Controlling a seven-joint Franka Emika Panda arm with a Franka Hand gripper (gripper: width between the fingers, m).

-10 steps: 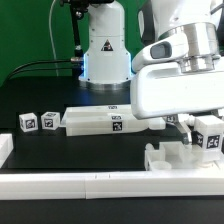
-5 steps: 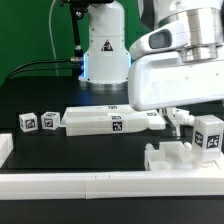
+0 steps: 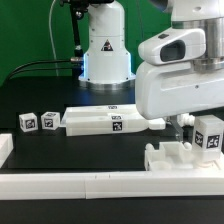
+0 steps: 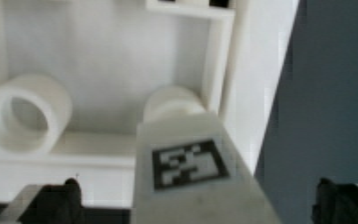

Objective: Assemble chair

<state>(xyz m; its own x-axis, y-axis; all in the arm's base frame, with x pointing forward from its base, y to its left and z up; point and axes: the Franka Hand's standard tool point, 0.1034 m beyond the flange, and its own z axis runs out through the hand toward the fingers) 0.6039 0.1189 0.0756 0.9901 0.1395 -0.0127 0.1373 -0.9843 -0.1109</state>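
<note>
Jaws on the gripper (image 4: 194,206) spread wide, gripping nothing. Between the fingertips (image 4: 55,205), clear of both: a tagged white chair block (image 4: 194,150). Right beside that block, a larger white chair piece (image 4: 87,60) with two round shapes in it. Farther from the jaws, toward the exterior view's left: a long tagged slab (image 3: 108,121), then two small tagged cubes (image 3: 28,122). Along the near edge, a plain white rail (image 3: 70,181).

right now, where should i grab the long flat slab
Probably grip the slab at its middle, coming from straight above, with the jaws across its narrow width. It lies flat with its long side running across the exterior view, so only the short width suits the jaws. A centred grip should keep it level.
</note>
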